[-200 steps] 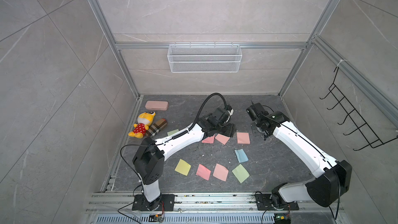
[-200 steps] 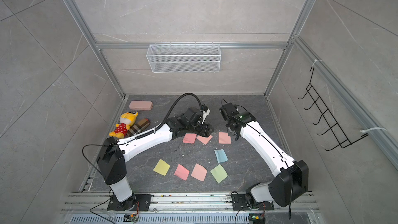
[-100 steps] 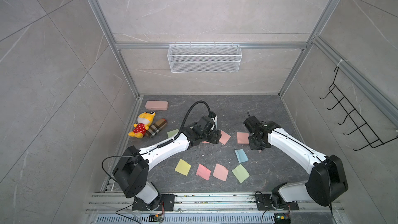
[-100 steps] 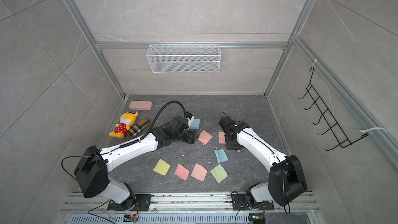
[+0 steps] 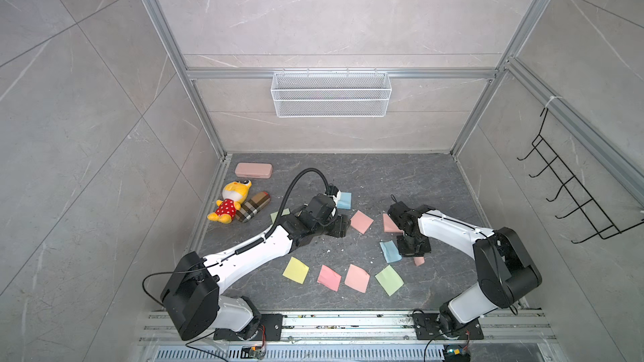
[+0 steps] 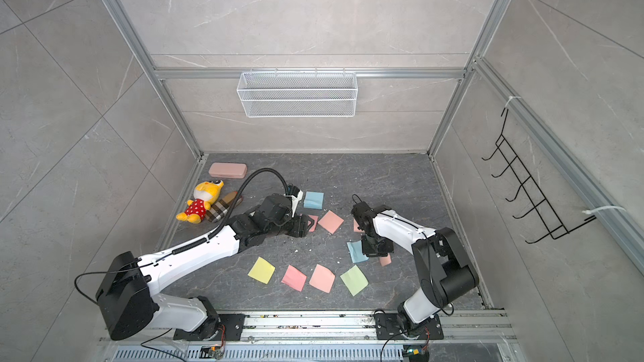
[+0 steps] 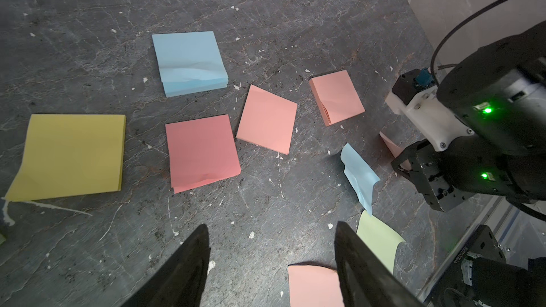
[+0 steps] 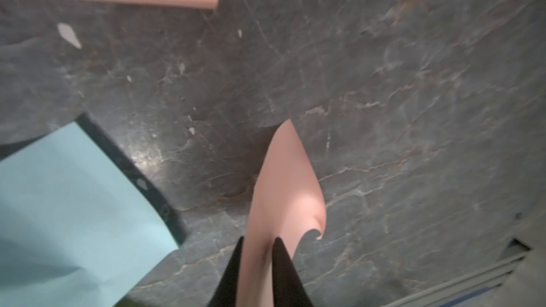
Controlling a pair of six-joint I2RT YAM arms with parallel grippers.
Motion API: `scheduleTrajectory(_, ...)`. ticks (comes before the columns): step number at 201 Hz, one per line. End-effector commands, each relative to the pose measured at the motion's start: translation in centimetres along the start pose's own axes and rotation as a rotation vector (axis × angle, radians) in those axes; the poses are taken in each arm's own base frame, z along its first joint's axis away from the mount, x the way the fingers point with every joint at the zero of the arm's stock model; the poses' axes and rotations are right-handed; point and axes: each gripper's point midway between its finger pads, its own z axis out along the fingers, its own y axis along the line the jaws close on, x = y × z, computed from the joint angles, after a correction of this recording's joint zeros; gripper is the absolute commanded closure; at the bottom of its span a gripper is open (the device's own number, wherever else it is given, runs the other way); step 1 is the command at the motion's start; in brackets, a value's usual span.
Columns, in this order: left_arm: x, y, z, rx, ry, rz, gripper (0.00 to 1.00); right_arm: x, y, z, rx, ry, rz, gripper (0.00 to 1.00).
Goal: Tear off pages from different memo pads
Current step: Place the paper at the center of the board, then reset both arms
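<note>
Dark marbled floor [image 7: 295, 10], I am watching my left gripper [image 7: 271, 224] hovering wide open and empty near the memo pads [image 7: 201, 152], right gripper [image 8: 259, 240] with jaws sitting narrowly apart around a curled salmon page [image 8: 286, 187], cannot tell whether pinching it, blue page [image 8: 74, 202] lying just beside

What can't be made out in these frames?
The right hand: hidden under its own wrist in both top views; the right wrist view is blurred, so whether it clamps the salmon page is unclear.
The salmon pad: partly covered by the right arm in both top views.
The pink pad: mostly behind the left hand in a top view.
</note>
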Motion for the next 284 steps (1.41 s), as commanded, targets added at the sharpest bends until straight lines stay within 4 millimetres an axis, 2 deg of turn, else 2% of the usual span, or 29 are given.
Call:
scheduleTrajectory(1,-1.2,0.7,-1.8,-0.026,-0.065,-0.025,0.32,0.2,1.2,0.4,-0.057,0.028,0.005,0.66)
scheduleTrajectory(33,-1.0,1.7,-3.1,-0.062,-0.089,-0.037,0.31,-0.1,1.1,0.5,-0.064,0.027,0.026,0.54)
scheduleTrajectory(51,-0.8,2.3,-4.0,-0.083,-0.09,-0.04,0.31,0.0,2.4,0.0,-0.167,0.031,0.034,0.45)
scheduleTrajectory(62,-0.8,2.6,-4.6,-0.088,-0.092,-0.046,0.31,0.4,3.4,-1.0,-0.251,0.049,0.019,0.38)
scheduleTrajectory(75,-0.5,3.0,-5.5,-0.087,-0.09,-0.059,0.3,0.4,3.3,-2.9,-0.288,0.03,0.012,0.34)
scheduleTrajectory(93,0.0,3.8,-7.2,-0.099,-0.11,-0.062,0.29,-0.6,1.3,-6.8,-0.27,-0.08,0.03,0.33)
scheduleTrajectory(105,0.0,4.7,-8.4,-0.124,-0.155,-0.05,0.28,-2.2,0.1,-10.1,-0.27,-0.209,0.062,0.33)
scheduleTrajectory(116,0.0,5.7,-9.2,-0.155,-0.219,0.003,0.26,-4.1,0.0,-13.1,-0.313,-0.359,0.086,0.33)
scheduleTrajectory(124,-0.1,6.8,-9.7,-0.202,-0.287,0.066,0.24,-5.7,-0.3,-14.6,-0.333,-0.469,0.11,0.31)
scheduleTrajectory(134,-0.5,8.5,-10.5,-0.296,-0.382,0.148,0.23,-7.6,-1.2,-15.4,-0.294,-0.6,0.136,0.29)
scheduleTrajectory(143,-0.9,10.9,-11.3,-0.443,-0.466,0.214,0.16,-9.5,-1.7,-15.5,-0.241,-0.719,0.097,0.27)
scheduleTrajectory(155,-1.6,14.4,-12.7,-0.664,-0.553,0.244,0.08,-11.9,-2.0,-14.5,-0.15,-0.852,0.041,0.24)
scheduleTrajectory(167,-1.9,17.7,-13.2,-0.799,-0.571,0.228,0.07,-13.6,-5.2,-14.1,-0.023,-0.94,0.188,0.19)
scheduleTrajectory(188,-1.2,22.9,-13.3,-0.91,-0.585,0.125,0.06,-15.2,-6.5,-13.5,-0.023,-1.106,0.24,0.18)
scheduleTrajectory(206,0.4,26.3,-13.6,-0.996,-0.584,0.075,0.05,-15.0,-8.1,-11.9,0.078,-1.1,0.279,0.18)
scheduleTrajectory(227,2.2,28.1,-12.5,-0.953,-0.586,0.036,0.05,-14.7,-9.1,-10.0,0.097,-1.115,0.331,0.18)
scheduleTrajectory(245,2.8,29.1,-11.2,-0.9,-0.582,0.009,0.04,-14.7,-8.3,-8.8,0.052,-1.159,0.248,0.2)
scheduleTrajectory(257,2.2,29.4,-10.6,-0.874,-0.599,0.012,0.04,-14.4,-7.9,-8.3,0.039,-1.193,0.233,0.2)
scheduleTrajectory(264,1.7,29.0,-9.6,-0.818,-0.593,0.04,0.03,-14.4,-7.8,-8.1,0.031,-1.214,0.225,0.2)
scheduleTrajectory(284,1.0,29.0,-8.3,-0.776,-0.545,0.118,0.04,-14.7,-7.7,-8.5,0.006,-1.28,0.214,0.2)
